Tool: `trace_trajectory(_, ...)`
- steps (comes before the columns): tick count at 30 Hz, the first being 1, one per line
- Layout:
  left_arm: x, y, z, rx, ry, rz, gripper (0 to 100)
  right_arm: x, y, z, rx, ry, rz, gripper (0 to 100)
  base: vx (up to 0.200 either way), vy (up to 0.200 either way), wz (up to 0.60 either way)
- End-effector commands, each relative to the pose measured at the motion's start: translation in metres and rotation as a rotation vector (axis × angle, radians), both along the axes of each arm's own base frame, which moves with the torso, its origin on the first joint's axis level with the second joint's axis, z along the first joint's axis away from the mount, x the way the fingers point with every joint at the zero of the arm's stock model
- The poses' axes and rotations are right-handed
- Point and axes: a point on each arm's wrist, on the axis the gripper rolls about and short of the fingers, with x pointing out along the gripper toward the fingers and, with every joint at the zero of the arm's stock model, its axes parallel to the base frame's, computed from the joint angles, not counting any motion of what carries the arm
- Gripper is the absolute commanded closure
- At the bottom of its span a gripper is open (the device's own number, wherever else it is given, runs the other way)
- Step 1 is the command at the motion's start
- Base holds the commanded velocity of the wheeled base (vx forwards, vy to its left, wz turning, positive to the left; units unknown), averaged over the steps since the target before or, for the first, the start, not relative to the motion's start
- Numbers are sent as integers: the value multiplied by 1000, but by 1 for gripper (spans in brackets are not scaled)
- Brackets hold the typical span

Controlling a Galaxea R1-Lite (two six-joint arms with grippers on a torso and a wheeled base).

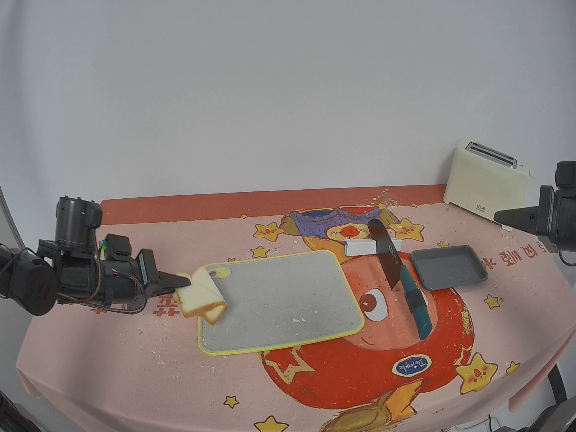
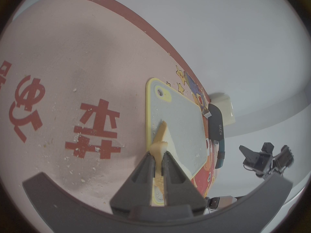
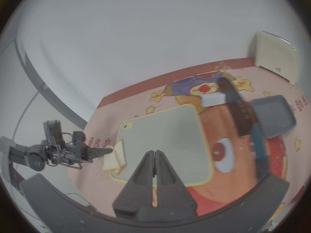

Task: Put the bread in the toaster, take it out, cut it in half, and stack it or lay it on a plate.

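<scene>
My left gripper [image 1: 185,281] is shut on the bread [image 1: 200,298], two pale stacked pieces hanging tilted just above the left edge of the yellow-rimmed cutting board [image 1: 282,298]. In the left wrist view the bread [image 2: 161,139] sticks up between the closed fingers [image 2: 145,172]. The cream toaster [image 1: 486,184] stands at the table's back right. My right gripper [image 1: 504,216] hovers at the right edge, just in front of the toaster; its fingers [image 3: 147,172] are pressed together, empty. A black-bladed knife [image 1: 399,271] with a teal handle leans on a white rest, beside the grey plate [image 1: 450,267].
The table wears a pink cartoon cloth [image 1: 360,367] with crumbs scattered over it. A plain white wall runs close behind. The white knife rest [image 1: 363,246] sits behind the board.
</scene>
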Motion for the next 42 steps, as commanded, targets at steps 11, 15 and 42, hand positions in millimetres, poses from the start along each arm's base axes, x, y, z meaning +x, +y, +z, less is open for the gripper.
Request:
trace_trajectory(11, -40, 19, 81, -41, -324, 61, 100, -24, -7, -2, -109, -85, -10, 100, 0, -18, 0)
trace_trajectory(15, -41, 19, 82, -48, -335, 61, 100, -31, -9, 0, -138, -116, -17, 100, 0, -200, 0)
trace_trajectory(42, -30, -17, 117, -158, -384, -106, 100, -29, -14, 8, -121, -217, -77, 100, 0, -200, 0)
